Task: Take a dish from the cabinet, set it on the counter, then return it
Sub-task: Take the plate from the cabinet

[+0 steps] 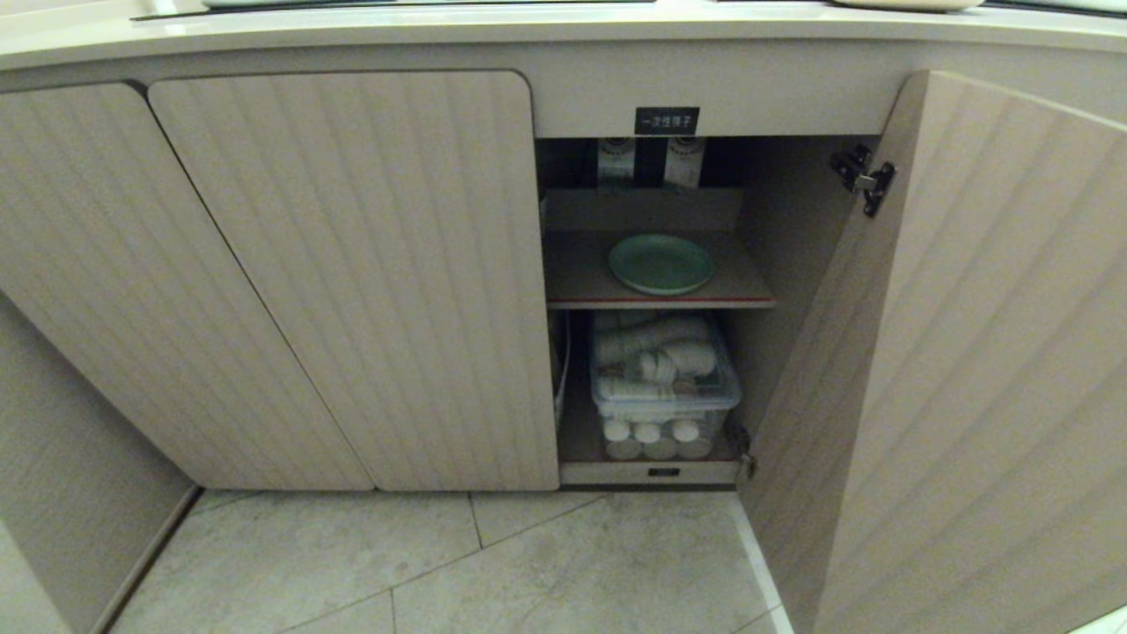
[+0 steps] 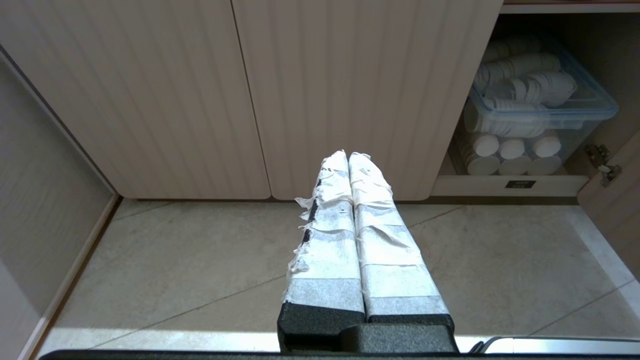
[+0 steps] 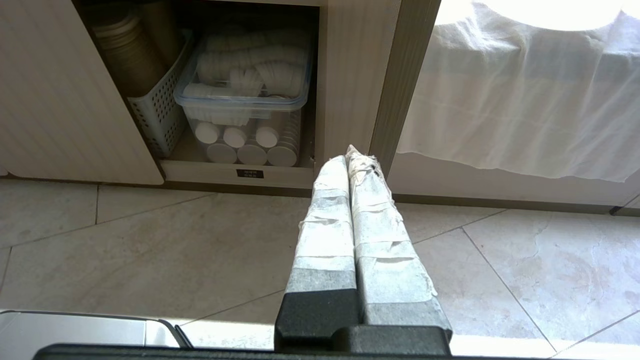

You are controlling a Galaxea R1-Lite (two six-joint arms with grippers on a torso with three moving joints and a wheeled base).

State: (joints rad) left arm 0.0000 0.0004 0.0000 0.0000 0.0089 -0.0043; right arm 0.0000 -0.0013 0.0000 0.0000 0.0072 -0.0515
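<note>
The mint-green dish (image 1: 661, 263) lies flat on the upper, red-edged shelf (image 1: 660, 302) of the open cabinet (image 1: 647, 185), under a small black label (image 1: 666, 121). The cabinet's ribbed door (image 1: 960, 352) stands swung out to the right. The cream counter (image 1: 528, 31) runs along the top of the head view. Neither arm shows in the head view. My left gripper (image 2: 348, 156) is shut and empty, low over the floor before the closed doors. My right gripper (image 3: 350, 157) is also shut and empty, hovering above the floor near the open door's edge.
On the lower shelf a clear lidded box (image 1: 665, 387) holds white paper cups, and a perforated white basket (image 3: 157, 107) with brown cups stands beside it. Two closed ribbed doors (image 1: 352, 282) lie to the left. A white cloth (image 3: 520, 100) hangs to the right. Tiled floor (image 1: 528, 563) spreads in front.
</note>
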